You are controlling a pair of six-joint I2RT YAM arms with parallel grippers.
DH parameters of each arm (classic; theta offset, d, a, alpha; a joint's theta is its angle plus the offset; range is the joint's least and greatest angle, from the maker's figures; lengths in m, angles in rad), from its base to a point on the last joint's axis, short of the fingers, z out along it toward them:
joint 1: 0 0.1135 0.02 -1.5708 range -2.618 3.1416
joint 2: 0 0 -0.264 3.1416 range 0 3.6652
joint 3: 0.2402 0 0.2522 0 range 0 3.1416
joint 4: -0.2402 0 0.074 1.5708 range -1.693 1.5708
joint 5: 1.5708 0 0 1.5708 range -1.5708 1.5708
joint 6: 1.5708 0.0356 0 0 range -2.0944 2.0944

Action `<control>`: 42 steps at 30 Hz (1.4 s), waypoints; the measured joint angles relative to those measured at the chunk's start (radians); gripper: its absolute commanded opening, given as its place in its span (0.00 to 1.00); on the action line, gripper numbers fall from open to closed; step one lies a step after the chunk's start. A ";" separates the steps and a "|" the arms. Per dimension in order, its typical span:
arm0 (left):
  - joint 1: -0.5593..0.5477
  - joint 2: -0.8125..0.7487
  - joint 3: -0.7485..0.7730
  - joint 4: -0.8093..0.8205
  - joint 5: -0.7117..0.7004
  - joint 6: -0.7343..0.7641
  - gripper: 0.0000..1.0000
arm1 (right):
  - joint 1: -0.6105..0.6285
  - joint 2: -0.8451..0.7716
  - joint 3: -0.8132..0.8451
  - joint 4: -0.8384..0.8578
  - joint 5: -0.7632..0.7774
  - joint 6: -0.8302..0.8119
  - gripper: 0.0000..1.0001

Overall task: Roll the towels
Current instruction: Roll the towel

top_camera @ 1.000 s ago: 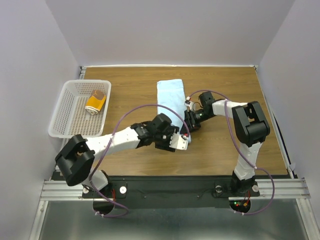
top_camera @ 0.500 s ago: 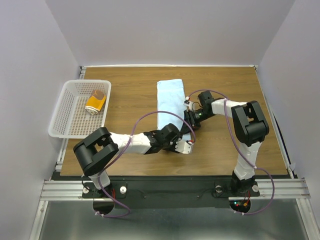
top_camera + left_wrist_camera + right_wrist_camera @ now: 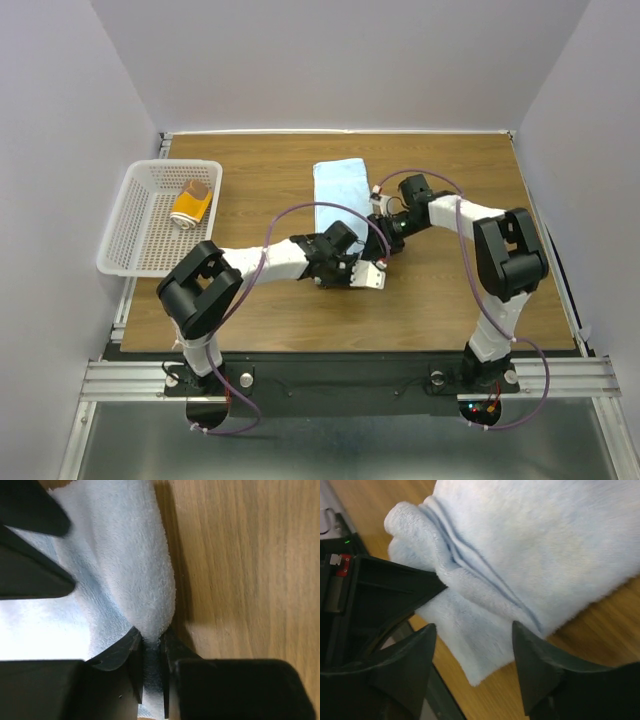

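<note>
While the light blue towel point(image 3: 338, 190) lies lengthwise near the middle of the wooden table point(image 3: 450, 300), its far part flat and smooth, its near end is gathered up where both arms meet. The left gripper point(image 3: 151, 640) reaches in from the left and is clamped on that near end – the left wrist view shows a raised ridge of blue terry pinched tight between its two dark fingers point(image 3: 134, 650), with bare wood just to the right of the fold. The right gripper point(image 3: 472, 630) comes in from the towel's right side with its jaws standing well apart; in its own wrist view the towel's layered end sits ahead of and between the two fingertips, several folded edges stacked on one another, though whether either finger touches the cloth I cannot tell. The mustard-yellow can point(image 3: 192, 205) is well apart from all this – it lies on its side inside the white basket point(image 3: 150, 245) at the table's left edge, towards the basket's far right corner
</note>
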 measured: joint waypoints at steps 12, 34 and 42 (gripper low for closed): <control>0.179 0.168 0.239 -0.406 0.434 -0.045 0.15 | -0.142 -0.437 -0.050 -0.011 0.096 -0.137 0.88; 0.277 0.548 0.610 -0.869 0.780 -0.071 0.20 | 0.295 -0.626 -0.190 -0.101 0.357 -0.389 0.69; 0.279 0.565 0.628 -0.906 0.778 -0.068 0.23 | 0.497 -0.483 -0.298 0.108 0.507 -0.399 0.70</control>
